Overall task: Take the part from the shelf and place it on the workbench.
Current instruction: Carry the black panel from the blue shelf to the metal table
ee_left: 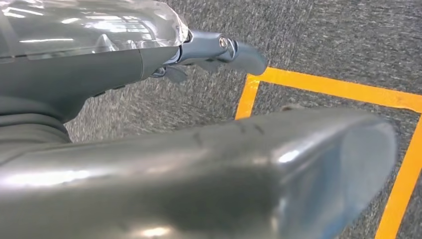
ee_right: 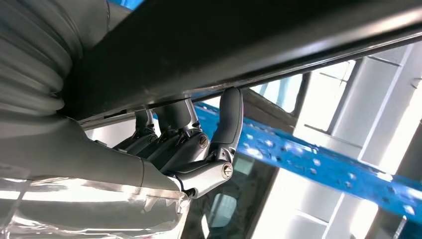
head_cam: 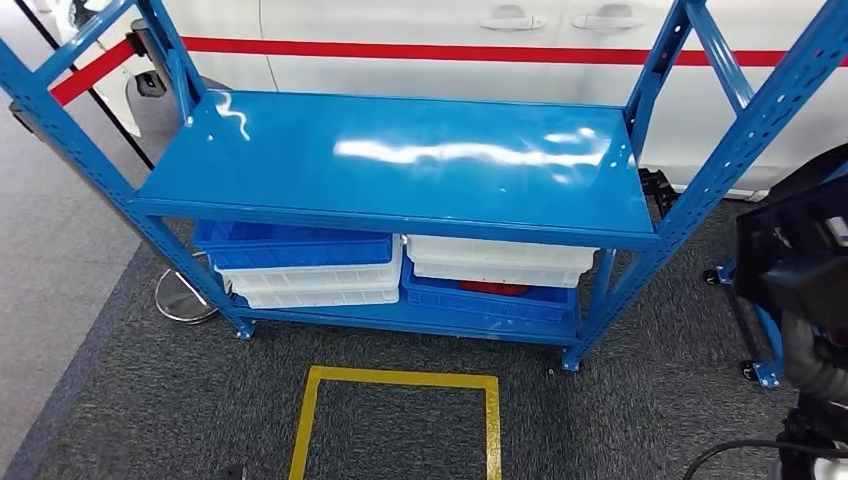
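Right hand (ee_right: 199, 149) is hooked under a dark flat panel (ee_right: 249, 45), fingers curled round its edge. That looks like the part, carried at the robot's right side by the blue steel shelf (head_cam: 400, 160). I'd guess it's stiff, smooth and fairly heavy, so grip the edge firmly. Left hand (ee_left: 219, 52) hangs over the speckled grey carpet near the yellow tape square (ee_left: 328, 87); can't tell whether its fingers are apart or closed.
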Controlling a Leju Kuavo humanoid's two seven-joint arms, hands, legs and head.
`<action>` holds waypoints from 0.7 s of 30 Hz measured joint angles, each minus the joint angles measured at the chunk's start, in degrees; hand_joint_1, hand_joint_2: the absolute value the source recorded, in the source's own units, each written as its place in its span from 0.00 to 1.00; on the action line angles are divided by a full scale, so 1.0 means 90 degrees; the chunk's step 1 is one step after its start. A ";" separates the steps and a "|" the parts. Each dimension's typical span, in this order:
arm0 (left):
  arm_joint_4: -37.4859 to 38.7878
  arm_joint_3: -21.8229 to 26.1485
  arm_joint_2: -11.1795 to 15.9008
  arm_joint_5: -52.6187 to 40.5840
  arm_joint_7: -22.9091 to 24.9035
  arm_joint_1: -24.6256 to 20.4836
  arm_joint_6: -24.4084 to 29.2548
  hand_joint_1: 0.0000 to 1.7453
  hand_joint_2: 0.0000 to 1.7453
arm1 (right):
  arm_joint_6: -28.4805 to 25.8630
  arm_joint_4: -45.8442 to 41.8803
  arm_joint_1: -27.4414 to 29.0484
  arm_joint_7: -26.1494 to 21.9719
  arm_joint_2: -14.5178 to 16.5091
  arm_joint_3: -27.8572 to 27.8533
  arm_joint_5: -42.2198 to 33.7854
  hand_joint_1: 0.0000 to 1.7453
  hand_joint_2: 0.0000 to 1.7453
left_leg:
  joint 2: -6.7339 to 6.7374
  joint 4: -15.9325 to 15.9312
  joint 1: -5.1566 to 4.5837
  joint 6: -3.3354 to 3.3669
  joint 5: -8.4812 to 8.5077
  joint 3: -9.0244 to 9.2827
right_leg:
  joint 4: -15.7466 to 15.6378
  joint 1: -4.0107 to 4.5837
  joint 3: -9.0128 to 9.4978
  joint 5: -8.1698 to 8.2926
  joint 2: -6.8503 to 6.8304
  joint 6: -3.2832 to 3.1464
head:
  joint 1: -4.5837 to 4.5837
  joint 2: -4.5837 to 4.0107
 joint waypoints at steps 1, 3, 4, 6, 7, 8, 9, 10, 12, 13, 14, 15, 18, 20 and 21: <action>0.0000 0.0008 -0.0012 0.0015 -0.0015 -0.0009 0.0001 0.00 0.00 | -0.0034 0.0035 -0.0041 0.0021 0.0019 0.0041 0.0064 1.00 1.00 | 0.0073 -0.0067 0.0003 0.0023 0.0013 0.0045 | 0.0004 -0.0001 -0.0001 -0.0009 -0.0073 0.0029 | 0.0001 0.0000; 0.0000 0.0022 -0.0036 0.0048 -0.0052 -0.0019 -0.0001 0.00 0.00 | -0.0076 0.0075 -0.0154 0.0074 0.0053 0.0089 0.0158 1.00 1.00 | 0.0235 -0.0203 0.0029 0.0082 0.0023 0.0154 | 0.0303 0.0034 -0.0146 -0.0172 -0.0448 0.0065 | 0.0002 0.0000; 0.0000 0.0029 -0.0040 0.0059 -0.0063 -0.0018 -0.0001 0.00 0.00 | -0.0083 0.0093 -0.0210 0.0096 0.0072 0.0104 0.0175 1.00 1.00 | 0.0310 -0.0234 0.0027 0.0109 0.0009 0.0196 | 0.0650 0.0039 -0.0328 -0.0323 -0.0666 0.0073 | 0.0002 0.0000; 0.0000 0.0035 -0.0048 0.0062 -0.0067 -0.0013 -0.0001 0.00 0.00 | -0.0052 0.0130 -0.0272 0.0119 0.0099 0.0126 0.0178 1.00 1.00 | 0.0457 -0.0232 0.0021 0.0137 -0.0046 0.0240 | 0.1453 0.0039 -0.0801 -0.0594 -0.0807 0.0108 | 0.0002 0.0001; 0.0000 0.0036 -0.0053 0.0062 -0.0067 -0.0011 -0.0003 0.00 0.00 | -0.0023 0.0151 -0.0270 0.0122 0.0106 0.0136 0.0171 1.00 1.00 | 0.0530 -0.0221 0.0019 0.0139 -0.0079 0.0261 | 0.1697 0.0037 -0.0971 -0.0611 -0.0820 0.0123 | 0.0002 0.0001; 0.0000 0.0037 -0.0061 0.0062 -0.0067 -0.0010 -0.0005 0.00 0.00 | 0.0009 0.0171 -0.0262 0.0122 0.0109 0.0143 0.0158 1.00 1.00 | 0.0604 -0.0206 0.0019 0.0134 -0.0116 0.0289 | 0.1693 0.0037 -0.1019 -0.0492 -0.0836 0.0131 | 0.0002 0.0000; 0.0000 0.0038 -0.0069 0.0062 -0.0067 -0.0009 -0.0008 0.00 0.00 | 0.0037 0.0186 -0.0259 0.0119 0.0111 0.0149 0.0141 1.00 1.00 | 0.0675 -0.0188 0.0018 0.0125 -0.0159 0.0324 | 0.1450 0.0040 -0.0939 -0.0267 -0.0874 0.0129 | 0.0001 -0.0001; 0.0000 0.0039 -0.0076 0.0062 -0.0067 -0.0009 -0.0011 0.00 0.00 | 0.0059 0.0196 -0.0261 0.0114 0.0111 0.0153 0.0124 1.00 1.00 | 0.0747 -0.0165 0.0016 0.0111 -0.0212 0.0366 | 0.1022 0.0050 -0.0759 0.0010 -0.0962 0.0114 | 0.0002 -0.0001; 0.0000 0.0041 -0.0089 0.0062 -0.0066 -0.0007 -0.0014 0.00 0.00 | 0.0087 0.0206 -0.0283 0.0100 0.0115 0.0157 0.0097 1.00 1.00 | 0.0868 -0.0112 -0.0019 0.0052 -0.0318 0.0426 | 0.0280 0.0127 -0.0424 0.0323 -0.1218 0.0047 | 0.0002 -0.0001; 0.0000 0.0041 -0.0092 0.0061 -0.0064 -0.0009 -0.0017 0.00 0.00 | 0.0094 0.0211 -0.0292 0.0096 0.0118 0.0159 0.0089 1.00 1.00 | 0.0930 -0.0092 -0.0040 0.0019 -0.0359 0.0442 | 0.0104 0.0162 -0.0353 0.0354 -0.1289 0.0006 | 0.0002 -0.0001; 0.0000 0.0042 -0.0092 0.0061 -0.0063 -0.0013 -0.0020 0.00 0.00 | 0.0098 0.0217 -0.0296 0.0095 0.0122 0.0160 0.0083 1.00 1.00 | 0.0995 -0.0083 -0.0059 -0.0014 -0.0386 0.0454 | 0.0068 0.0193 -0.0350 0.0319 -0.1288 -0.0032 | 0.0001 -0.0001; 0.0000 0.0042 -0.0092 0.0060 -0.0063 -0.0020 -0.0024 0.00 0.00 | 0.0099 0.0221 -0.0294 0.0096 0.0124 0.0160 0.0080 1.00 1.00 | 0.1067 -0.0082 -0.0067 -0.0040 -0.0406 0.0466 | 0.0058 0.0186 -0.0364 0.0319 -0.1213 -0.0070 | 0.0001 0.0000; 0.0000 0.0044 -0.0087 0.0058 -0.0062 -0.0029 -0.0051 0.00 0.00 | 0.0098 0.0220 -0.0301 0.0100 0.0130 0.0161 0.0086 1.00 1.00 | 0.0833 0.0157 -0.0026 -0.0131 -0.0633 0.0404 | 0.0019 0.0119 -0.0354 0.0331 -0.0997 -0.0160 | 0.0001 0.0000; 0.0000 0.0045 -0.0084 0.0056 -0.0051 -0.0022 -0.0076 0.00 0.00 | 0.0099 0.0217 -0.0310 0.0102 0.0140 0.0162 0.0081 1.00 1.00 | 0.0531 0.0888 0.0018 -0.0181 -0.1028 0.0068 | 0.0012 0.0095 -0.0346 0.0330 -0.0859 -0.0198 | 0.0001 -0.0001; 0.0000 0.0045 -0.0082 0.0056 -0.0038 -0.0016 -0.0084 0.00 0.00 | 0.0101 0.0217 -0.0302 0.0105 0.0144 0.0162 0.0074 1.00 1.00 | 0.0486 0.1345 0.0030 -0.0200 -0.1215 -0.0159 | 0.0013 0.0094 -0.0346 0.0328 -0.0786 -0.0203 | 0.0001 -0.0001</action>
